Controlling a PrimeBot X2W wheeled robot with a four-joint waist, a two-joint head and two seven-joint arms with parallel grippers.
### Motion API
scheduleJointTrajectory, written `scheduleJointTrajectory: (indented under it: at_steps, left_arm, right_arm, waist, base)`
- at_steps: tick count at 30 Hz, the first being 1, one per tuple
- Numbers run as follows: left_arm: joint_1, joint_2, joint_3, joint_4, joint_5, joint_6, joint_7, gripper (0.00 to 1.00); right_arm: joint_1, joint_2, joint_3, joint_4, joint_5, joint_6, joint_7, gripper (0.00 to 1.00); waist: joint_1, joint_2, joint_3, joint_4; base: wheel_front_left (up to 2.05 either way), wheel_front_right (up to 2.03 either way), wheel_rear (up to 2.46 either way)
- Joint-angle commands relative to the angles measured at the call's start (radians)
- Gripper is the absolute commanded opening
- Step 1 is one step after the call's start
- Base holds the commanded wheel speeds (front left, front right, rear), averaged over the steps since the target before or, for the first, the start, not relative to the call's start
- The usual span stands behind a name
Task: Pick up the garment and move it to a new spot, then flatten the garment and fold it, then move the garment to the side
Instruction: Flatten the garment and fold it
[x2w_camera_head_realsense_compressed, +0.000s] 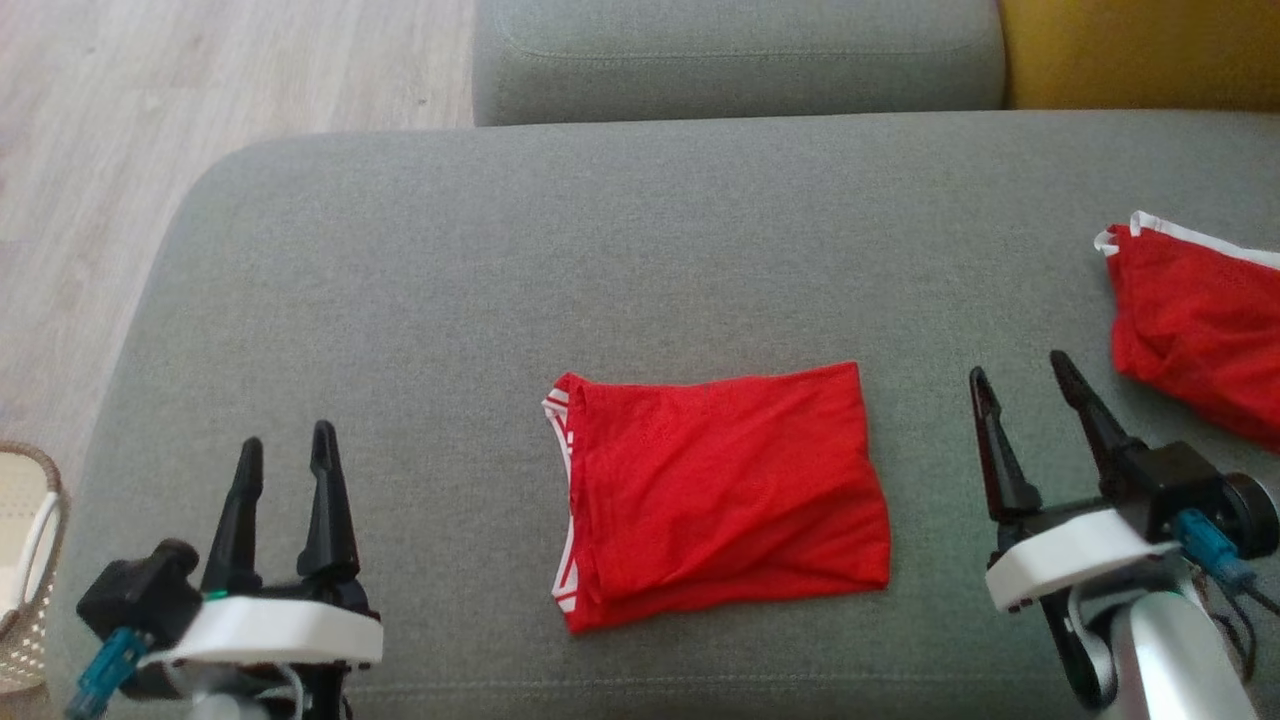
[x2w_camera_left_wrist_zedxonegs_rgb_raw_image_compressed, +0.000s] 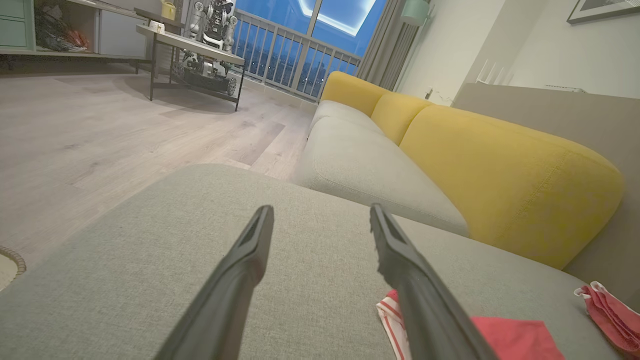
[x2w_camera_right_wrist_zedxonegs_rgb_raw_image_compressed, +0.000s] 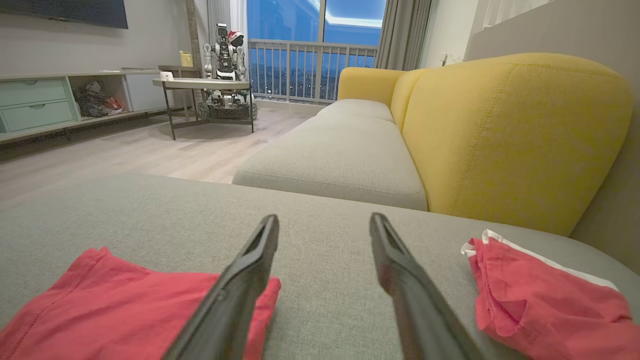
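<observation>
A red garment (x2w_camera_head_realsense_compressed: 720, 490) with white trim lies folded into a flat rectangle near the front middle of the grey sofa seat (x2w_camera_head_realsense_compressed: 500, 260). It shows at the lower left of the right wrist view as the red garment (x2w_camera_right_wrist_zedxonegs_rgb_raw_image_compressed: 100, 305), and its striped edge (x2w_camera_left_wrist_zedxonegs_rgb_raw_image_compressed: 395, 320) peeks out beside the left gripper's finger. My left gripper (x2w_camera_head_realsense_compressed: 287, 452) hovers open over bare cushion to the garment's left, holding nothing. My right gripper (x2w_camera_head_realsense_compressed: 1020, 378) stands open just right of the garment, apart from it, with bare cushion between its fingers (x2w_camera_right_wrist_zedxonegs_rgb_raw_image_compressed: 250, 280).
A second red garment (x2w_camera_head_realsense_compressed: 1200, 330) with white trim lies crumpled at the seat's right edge. A woven basket (x2w_camera_head_realsense_compressed: 25, 570) stands on the wooden floor at the lower left. Another grey seat (x2w_camera_head_realsense_compressed: 740, 60) and yellow backrest (x2w_camera_right_wrist_zedxonegs_rgb_raw_image_compressed: 510, 140) lie beyond.
</observation>
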Motion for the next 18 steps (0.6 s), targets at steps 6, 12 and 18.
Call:
scheduleJointTrajectory:
  at_steps: [6,12,18]
  left_arm:
    - [-0.041,0.006,0.030,-0.021,0.020,-0.004,-0.006,1.00]
    - [-0.051,0.006,0.027,-0.029,0.024,-0.003,-0.006,1.00]
    - [-0.049,0.006,0.021,-0.028,0.025,-0.002,-0.006,1.00]
  right_arm:
    - [-0.007,0.008,0.025,-0.041,0.003,0.000,-0.010,1.00]
    - [-0.013,0.008,0.034,-0.042,0.023,0.000,-0.012,1.00]
    - [-0.012,0.009,0.033,-0.039,0.026,0.000,-0.013,1.00]
  waist:
    - [0.0000,0.0000,0.003,-0.012]
    - [0.0000,0.0000,0.018,-0.013]
    - [0.0000,0.0000,0.023,-0.008]
  base:
    - [0.00,0.00,0.00]
    - [0.00,0.00,0.00]
    - [0.00,0.00,0.00]
